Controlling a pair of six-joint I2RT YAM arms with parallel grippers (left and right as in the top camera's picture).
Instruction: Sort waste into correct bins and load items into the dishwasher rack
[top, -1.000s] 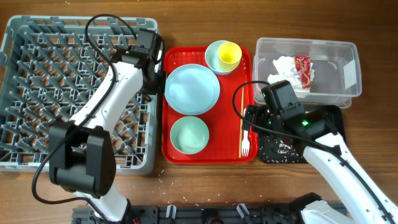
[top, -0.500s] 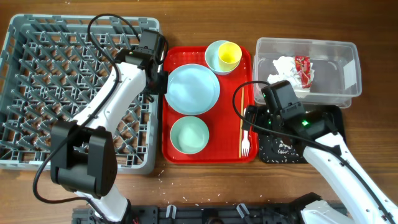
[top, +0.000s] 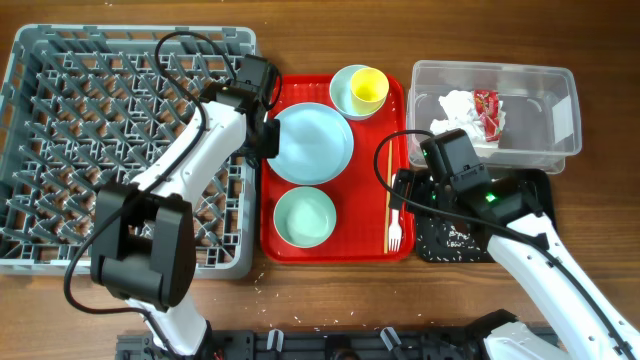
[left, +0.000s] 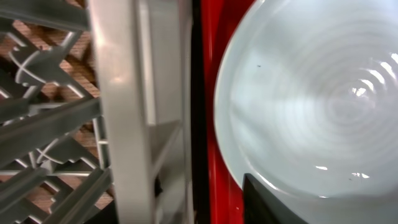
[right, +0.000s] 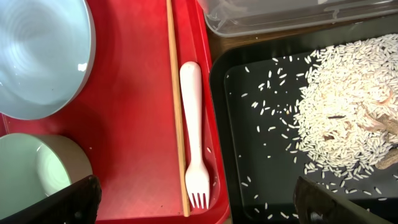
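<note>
My left gripper (top: 268, 138) is at the left rim of the pale blue plate (top: 312, 143) on the red tray (top: 365, 200), beside the grey dishwasher rack (top: 100, 150). In the left wrist view one dark finger (left: 273, 202) lies over the plate (left: 311, 93) rim, set off to one side with the jaws apart. My right gripper (right: 199, 208) stands wide open above the white fork (right: 194, 124) and the chopsticks (right: 176, 93), holding nothing. Two bowls (top: 305, 217) (top: 346, 98) sit on the tray, the far one holding the yellow cup (top: 369, 88).
The clear tub (top: 540, 110) at the back right holds white tissue (top: 455, 108) and the red wrapper (top: 487, 112). The black tray (right: 249, 124) beside the red tray holds a heap of rice (right: 348, 112). The rack wall (left: 124, 93) stands close against the red tray's left edge.
My left gripper has moved right from the rack's edge to the plate's left rim, and its jaws have parted. The right arm has not moved.
</note>
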